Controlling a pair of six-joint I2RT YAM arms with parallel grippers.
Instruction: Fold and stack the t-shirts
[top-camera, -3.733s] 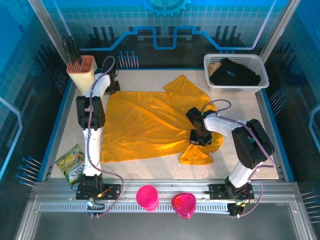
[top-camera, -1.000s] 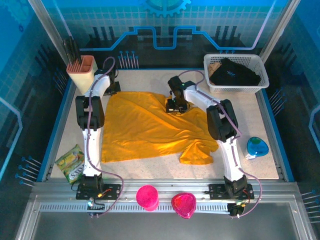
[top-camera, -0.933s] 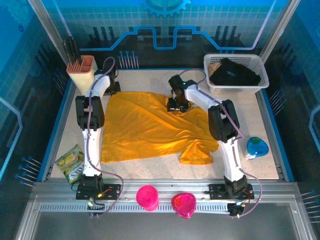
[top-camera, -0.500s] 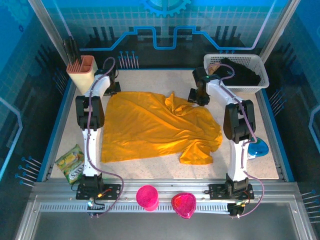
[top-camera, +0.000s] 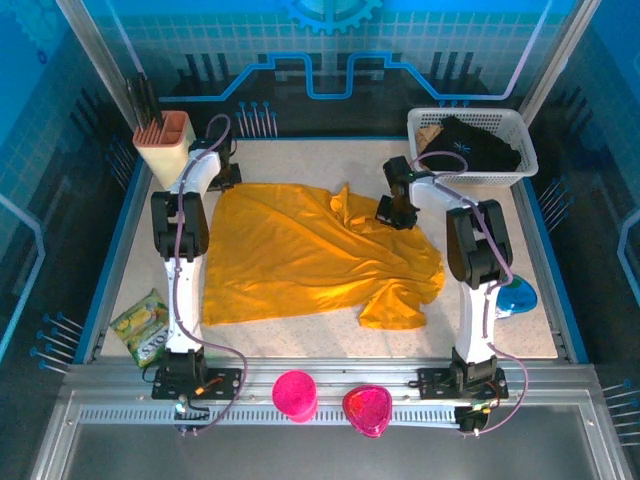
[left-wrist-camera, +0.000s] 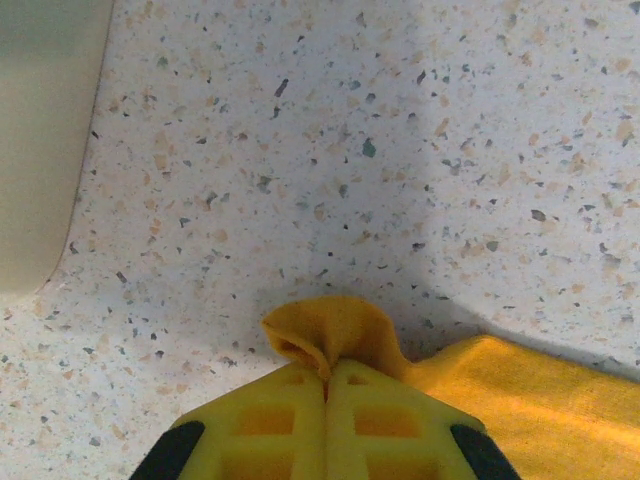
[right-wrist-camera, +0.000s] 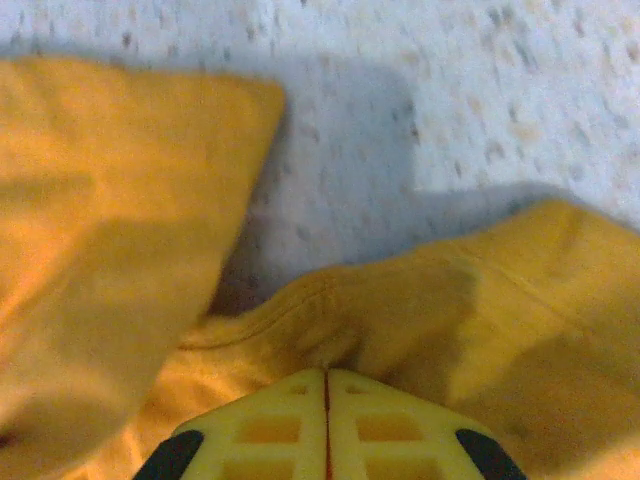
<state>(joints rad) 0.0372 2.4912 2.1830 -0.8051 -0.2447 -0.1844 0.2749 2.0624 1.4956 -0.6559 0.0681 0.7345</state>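
Note:
An orange-yellow t-shirt (top-camera: 300, 250) lies spread across the middle of the table, rumpled along its far right side. My left gripper (top-camera: 228, 178) is at the shirt's far left corner, shut on a small fold of the fabric (left-wrist-camera: 330, 330) that bulges out past its yellow fingertips (left-wrist-camera: 327, 372). At the shirt's far right edge my right gripper (top-camera: 395, 212) points down, its jaws pressed together with a hemmed edge of the t-shirt (right-wrist-camera: 420, 310) bunched at the tips (right-wrist-camera: 327, 372).
A white basket (top-camera: 520, 135) with dark clothes stands at the back right, close to the right arm. A beige holder (top-camera: 165, 140) is at the back left. A snack packet (top-camera: 143, 326), pink cup (top-camera: 294, 393), pink bowl (top-camera: 366, 408) and blue object (top-camera: 515, 295) sit nearer.
My right gripper swept right from the shirt's middle towards the basket, the fabric spreading out to the right, then came down on the far right edge and shut. The left arm stayed still.

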